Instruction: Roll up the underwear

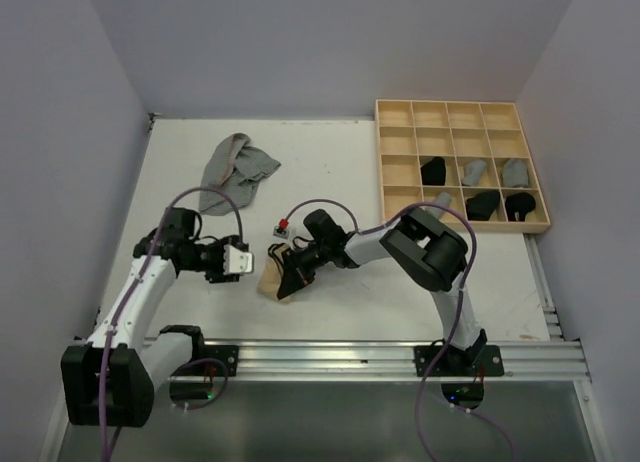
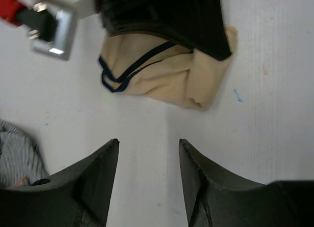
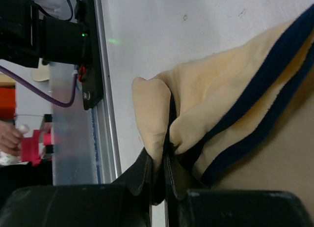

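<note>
right gripper [image 3: 164,156] pinches a fold of the tan underwear [image 3: 216,99], arm stretched low; left gripper [image 2: 148,144] hovers nearby, jaws half apart, empty.

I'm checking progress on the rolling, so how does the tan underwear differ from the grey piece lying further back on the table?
The tan underwear is folded into a compact bundle; the grey piece lies loose and spread. The tan one is pinched by the right pincer; the grey one is untouched. Both lie on the table, outside the tray.
</note>
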`<state>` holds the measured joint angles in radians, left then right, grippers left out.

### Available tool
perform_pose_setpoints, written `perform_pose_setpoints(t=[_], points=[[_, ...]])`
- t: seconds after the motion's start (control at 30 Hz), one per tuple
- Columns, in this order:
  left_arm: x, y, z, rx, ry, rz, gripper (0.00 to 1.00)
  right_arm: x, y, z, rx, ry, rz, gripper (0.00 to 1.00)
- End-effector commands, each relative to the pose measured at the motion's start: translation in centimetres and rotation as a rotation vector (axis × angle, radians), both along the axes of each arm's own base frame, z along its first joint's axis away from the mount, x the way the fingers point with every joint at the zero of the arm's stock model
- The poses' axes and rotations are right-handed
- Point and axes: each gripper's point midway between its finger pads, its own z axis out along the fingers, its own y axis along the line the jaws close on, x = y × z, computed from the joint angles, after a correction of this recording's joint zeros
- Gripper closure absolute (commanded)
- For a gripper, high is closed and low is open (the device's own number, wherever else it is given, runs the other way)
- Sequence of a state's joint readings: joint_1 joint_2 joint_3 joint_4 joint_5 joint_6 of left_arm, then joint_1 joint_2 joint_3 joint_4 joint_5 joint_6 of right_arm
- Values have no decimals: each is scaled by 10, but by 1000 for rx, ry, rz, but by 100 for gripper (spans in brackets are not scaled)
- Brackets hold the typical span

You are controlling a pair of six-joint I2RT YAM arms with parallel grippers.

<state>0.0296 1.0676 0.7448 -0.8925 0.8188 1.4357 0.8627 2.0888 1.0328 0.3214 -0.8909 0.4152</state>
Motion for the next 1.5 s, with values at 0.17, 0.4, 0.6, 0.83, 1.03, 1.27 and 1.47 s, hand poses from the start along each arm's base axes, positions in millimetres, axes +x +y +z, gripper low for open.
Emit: perform_pose_setpoints(t=[0.17, 0.4, 0.6, 0.83, 1.03, 1.27, 1.47], points=[[-26, -32, -50, 87, -165, -196, 42, -2, -13, -58, -216, 205, -63, 100], [-32, -50, -55, 83, -144, -241, 42, 3, -8, -67, -275, 276, -98, 100], [-44, -64, -72, 135, -104, -306, 46, 4, -4, -70, -270, 332, -118, 100], [-48, -58, -105, 252, -23, -293, 61, 4, -6, -69, -258, 368, -126, 94], [-54, -39, -127, 355, 79, -245, 100, 6, -13, -65, -261, 382, -147, 77], [-71, -34, -129, 379, 291, -287, 100, 48, -25, -3, -147, 242, -320, 52], [-59, -31, -133, 332, 563, -258, 100, 85, -39, 58, -143, 21, -439, 48]])
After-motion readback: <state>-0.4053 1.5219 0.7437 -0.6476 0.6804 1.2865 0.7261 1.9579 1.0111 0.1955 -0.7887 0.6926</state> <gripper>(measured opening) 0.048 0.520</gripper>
